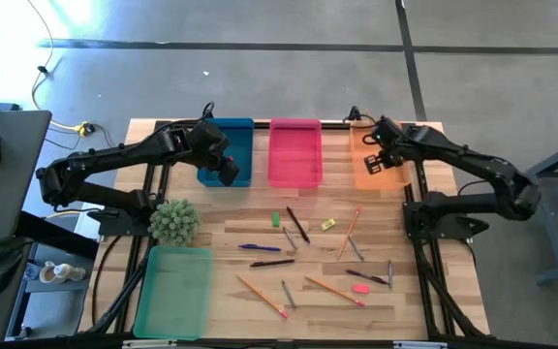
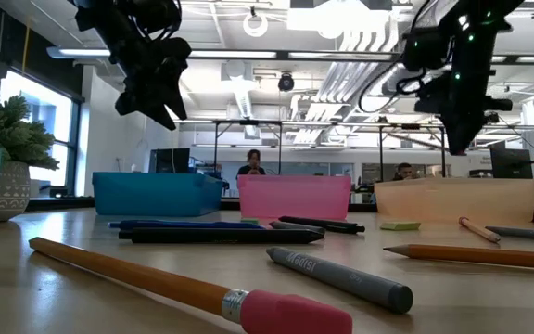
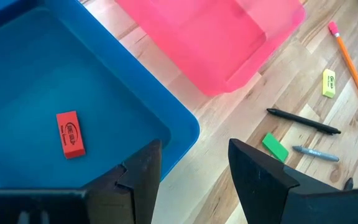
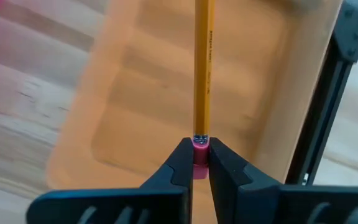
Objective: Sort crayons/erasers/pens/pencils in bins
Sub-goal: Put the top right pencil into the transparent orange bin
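A pencil (image 4: 203, 68) hangs over the orange bin (image 4: 129, 124), its pink eraser end clamped between the fingers of the right end effector (image 4: 201, 163) at the table's far right. The left end effector (image 3: 194, 168) hovers over the blue bin's (image 3: 166, 118) near edge with its fingers apart and empty; a red eraser (image 3: 70, 134) lies inside. The pink bin (image 1: 294, 152) sits between these two, the green bin (image 1: 174, 289) near the front left. Other pencils, pens, crayons and erasers lie loose on the table (image 1: 424, 291)

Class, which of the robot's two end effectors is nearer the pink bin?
Left. The left end effector hovers over the blue bin beside the pink bin; the right end effector is farther, above the orange bin.
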### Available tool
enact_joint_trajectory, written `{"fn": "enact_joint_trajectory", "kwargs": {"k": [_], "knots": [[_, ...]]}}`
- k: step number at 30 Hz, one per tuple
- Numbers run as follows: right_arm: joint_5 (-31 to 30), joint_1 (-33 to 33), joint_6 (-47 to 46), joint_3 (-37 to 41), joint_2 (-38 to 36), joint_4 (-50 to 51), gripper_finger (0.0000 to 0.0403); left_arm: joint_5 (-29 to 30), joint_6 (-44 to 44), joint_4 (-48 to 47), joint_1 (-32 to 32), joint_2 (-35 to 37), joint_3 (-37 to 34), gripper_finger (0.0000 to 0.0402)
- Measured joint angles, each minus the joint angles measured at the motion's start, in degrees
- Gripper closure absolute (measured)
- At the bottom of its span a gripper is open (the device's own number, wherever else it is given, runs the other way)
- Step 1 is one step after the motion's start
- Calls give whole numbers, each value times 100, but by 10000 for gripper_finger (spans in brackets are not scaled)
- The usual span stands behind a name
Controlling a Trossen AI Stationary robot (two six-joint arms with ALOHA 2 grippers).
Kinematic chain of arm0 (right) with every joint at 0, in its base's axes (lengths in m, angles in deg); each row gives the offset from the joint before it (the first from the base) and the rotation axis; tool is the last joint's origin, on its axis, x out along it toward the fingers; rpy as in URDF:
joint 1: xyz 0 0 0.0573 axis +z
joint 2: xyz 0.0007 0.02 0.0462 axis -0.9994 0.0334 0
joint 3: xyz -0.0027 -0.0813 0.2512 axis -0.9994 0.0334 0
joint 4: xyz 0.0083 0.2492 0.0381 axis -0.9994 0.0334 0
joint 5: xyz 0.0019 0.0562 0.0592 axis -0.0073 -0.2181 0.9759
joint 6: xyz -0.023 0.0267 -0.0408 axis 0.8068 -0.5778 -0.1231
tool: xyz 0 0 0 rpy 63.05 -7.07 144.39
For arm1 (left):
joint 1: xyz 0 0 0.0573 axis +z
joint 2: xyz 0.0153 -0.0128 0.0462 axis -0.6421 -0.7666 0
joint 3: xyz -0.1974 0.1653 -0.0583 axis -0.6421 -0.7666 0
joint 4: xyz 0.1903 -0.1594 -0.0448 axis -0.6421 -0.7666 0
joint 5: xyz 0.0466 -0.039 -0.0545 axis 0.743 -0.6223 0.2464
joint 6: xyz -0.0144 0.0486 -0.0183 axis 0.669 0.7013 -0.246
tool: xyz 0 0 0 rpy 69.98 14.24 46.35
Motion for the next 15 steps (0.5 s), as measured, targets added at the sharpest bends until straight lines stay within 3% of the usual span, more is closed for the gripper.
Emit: {"fn": "enact_joint_trajectory", "kwargs": {"k": [15], "knots": [[331, -440, 818, 67, 1137, 316, 389, 0, 0, 0, 1, 0, -1, 229]]}}
